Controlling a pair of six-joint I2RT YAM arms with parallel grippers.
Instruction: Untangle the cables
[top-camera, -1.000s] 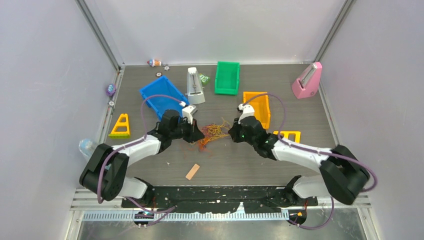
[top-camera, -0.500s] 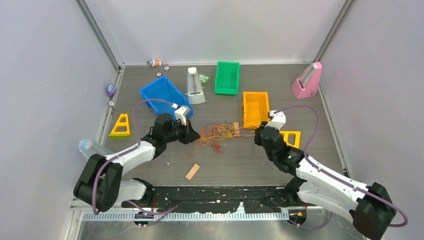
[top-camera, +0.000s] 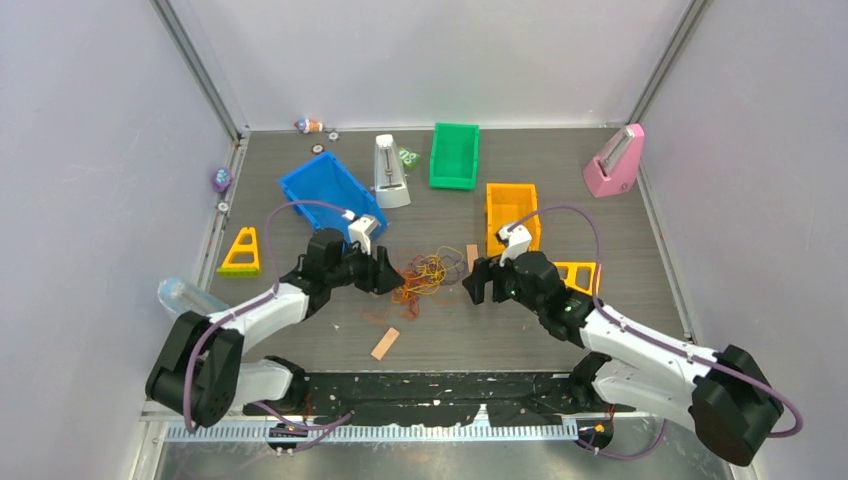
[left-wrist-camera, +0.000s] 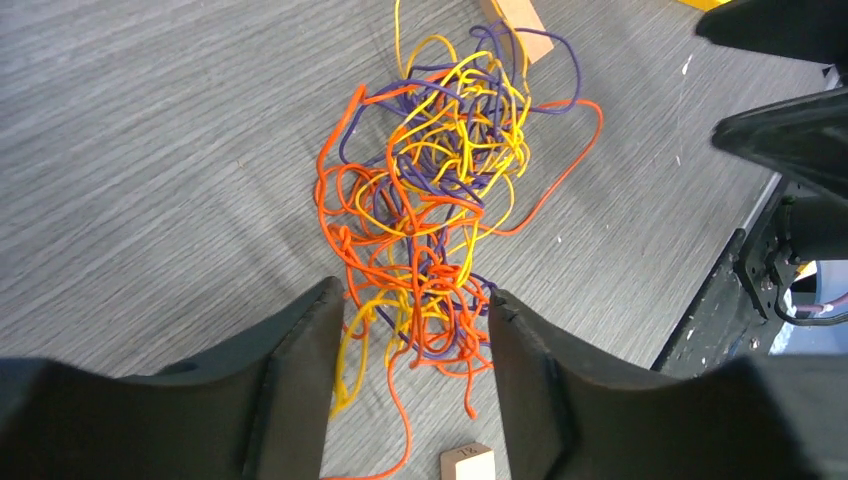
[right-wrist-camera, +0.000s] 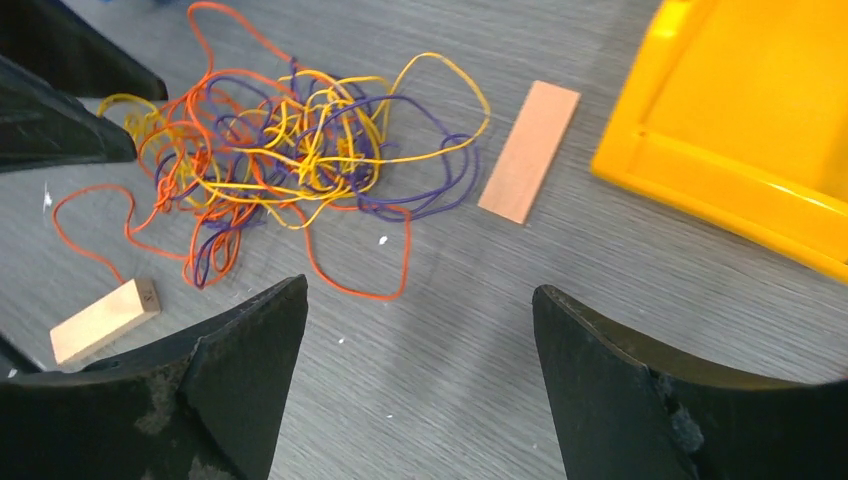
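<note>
While you are scanning from the left, left gripper (left-wrist-camera: 415, 300): its claw is standing part-way apart, straddling the near end of the heap. Strands are lying loose between the fingers (left-wrist-camera: 290, 390), and nothing is being pinched.
Cables (top-camera: 425, 272): they are lying on the table (top-camera: 620, 230) between the two arms as one loose knot. Orange, yellow and purple strands are looping through each other, and a few orange loops are trailing out at the edges.
Tan strip (right-wrist-camera: 528, 150): it is lying flat just beside the knot's right edge, with one yellow loop reaching close to it.
Right gripper (right-wrist-camera: 420, 290): its claw is gaping wide and carrying nothing, hovering near the knot's right side, apart from the strands.
Done: you are seeing a knot that is loose and spread thin, but no colour is lying separate.
Left: you are facing nearly the whole job, I judge. Each colour is waiting to be drawn out and laid apart.
</note>
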